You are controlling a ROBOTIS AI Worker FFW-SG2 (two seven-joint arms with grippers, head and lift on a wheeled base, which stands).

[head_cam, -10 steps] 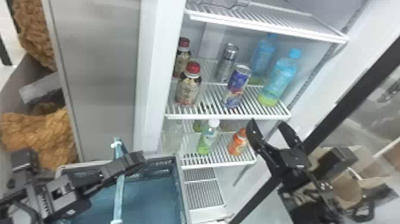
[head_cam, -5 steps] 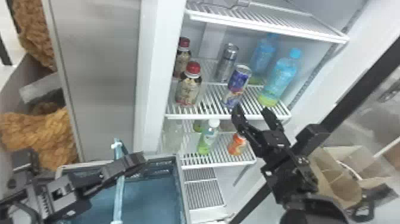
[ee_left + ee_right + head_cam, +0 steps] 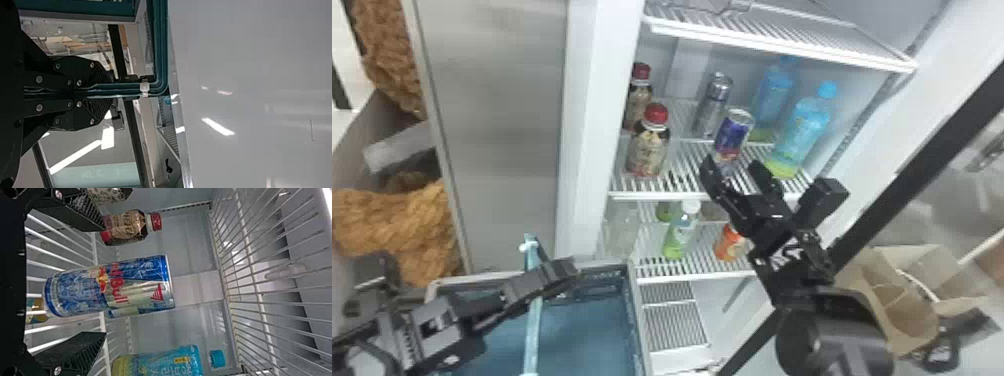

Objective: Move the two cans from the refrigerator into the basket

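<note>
- Blue and silver, the front can (image 3: 733, 131) stands near the front edge of the shelf (image 3: 657, 195), in the head view; the silver can (image 3: 713, 102) is behind it, toward the rear edge. The right end effector (image 3: 732, 164) is wide, just before the front can, and should enter straight and level, well above this front edge. The basket (image 3: 633, 300) waits below, beyond the shelf's left corner.
- In the left wrist view, the left end effector (image 3: 112, 91) is narrow, pinching the basket handle (image 3: 161, 47); it should keep steady, so the basket does not swing.
- In the right wrist view, the front can lies between the two spread fingers, with a gap on both sides. I would centre it, advance deeper, then close gently, because thin metal may dent, and lift before pulling back.
</note>
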